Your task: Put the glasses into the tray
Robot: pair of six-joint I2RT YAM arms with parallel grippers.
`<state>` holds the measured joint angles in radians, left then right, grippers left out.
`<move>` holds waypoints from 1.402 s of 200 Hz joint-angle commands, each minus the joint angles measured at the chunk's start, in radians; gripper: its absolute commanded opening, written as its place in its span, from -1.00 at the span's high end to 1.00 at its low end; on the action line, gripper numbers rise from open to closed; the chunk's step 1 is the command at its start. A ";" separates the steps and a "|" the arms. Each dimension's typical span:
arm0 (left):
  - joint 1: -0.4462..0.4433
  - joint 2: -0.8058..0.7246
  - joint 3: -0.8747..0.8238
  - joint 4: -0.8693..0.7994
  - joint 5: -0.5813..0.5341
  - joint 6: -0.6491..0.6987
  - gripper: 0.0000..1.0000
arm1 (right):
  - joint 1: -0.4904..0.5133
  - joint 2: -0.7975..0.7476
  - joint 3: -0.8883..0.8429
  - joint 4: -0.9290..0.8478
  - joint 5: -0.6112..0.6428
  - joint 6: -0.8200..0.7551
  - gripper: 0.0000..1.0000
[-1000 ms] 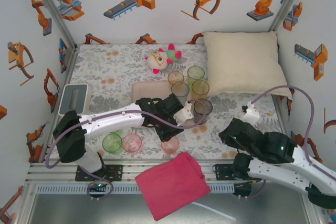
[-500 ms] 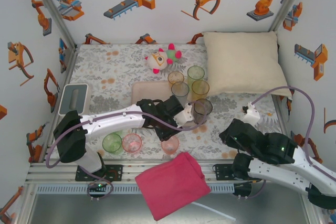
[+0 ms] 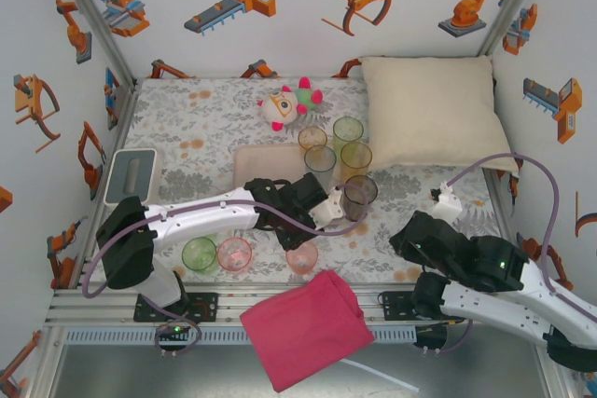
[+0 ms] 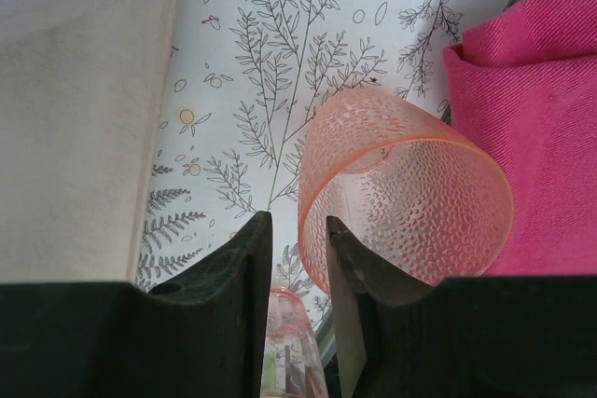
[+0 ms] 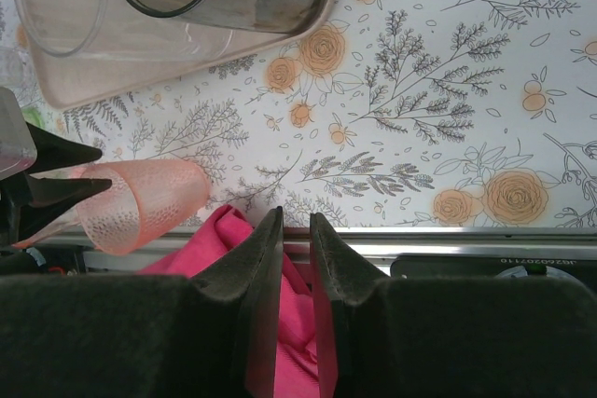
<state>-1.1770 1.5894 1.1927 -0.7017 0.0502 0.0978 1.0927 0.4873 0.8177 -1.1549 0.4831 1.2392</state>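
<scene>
At the desk's near edge, my left gripper [image 4: 298,223] straddles the wall of an orange glass [image 4: 401,202] beside a pink cloth [image 3: 308,328]. Its jaws are narrowly spread, one finger inside and a sliver of gap outside. My right gripper [image 5: 296,216], toward the near right corner, has jaws slightly apart and empty. A green glass [image 3: 199,253] and a pink glass [image 3: 234,253] stand near-left. Mid-desk lies the tray [image 3: 256,163], with glasses [image 3: 359,195] clustered at its right end.

In the right wrist view, a thin row of small white characters on the black plate [image 5: 494,267] just below the metal rail [image 5: 438,246], printed upside down and too small to read for certain. No other legible text, label, brand or number.
</scene>
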 commanded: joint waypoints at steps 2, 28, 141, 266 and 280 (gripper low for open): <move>-0.005 0.008 -0.008 -0.001 -0.011 0.009 0.40 | 0.004 -0.012 -0.015 -0.003 0.017 0.021 0.57; -0.006 0.006 -0.010 -0.001 -0.015 0.010 0.47 | 0.004 -0.016 -0.018 -0.003 0.017 0.020 0.57; -0.006 -0.008 -0.004 -0.009 -0.041 0.014 0.88 | 0.004 -0.034 -0.029 -0.003 0.018 0.042 0.58; 0.009 -0.089 0.046 -0.097 -0.075 0.038 0.90 | 0.004 -0.053 -0.025 -0.019 0.031 0.045 0.58; 0.025 -0.094 0.062 -0.109 -0.072 0.034 0.89 | 0.003 -0.053 -0.025 -0.022 0.028 0.045 0.58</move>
<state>-1.1717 1.5341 1.2053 -0.7605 -0.0124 0.1177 1.0927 0.4435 0.7982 -1.1557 0.4839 1.2613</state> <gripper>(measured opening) 0.122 0.211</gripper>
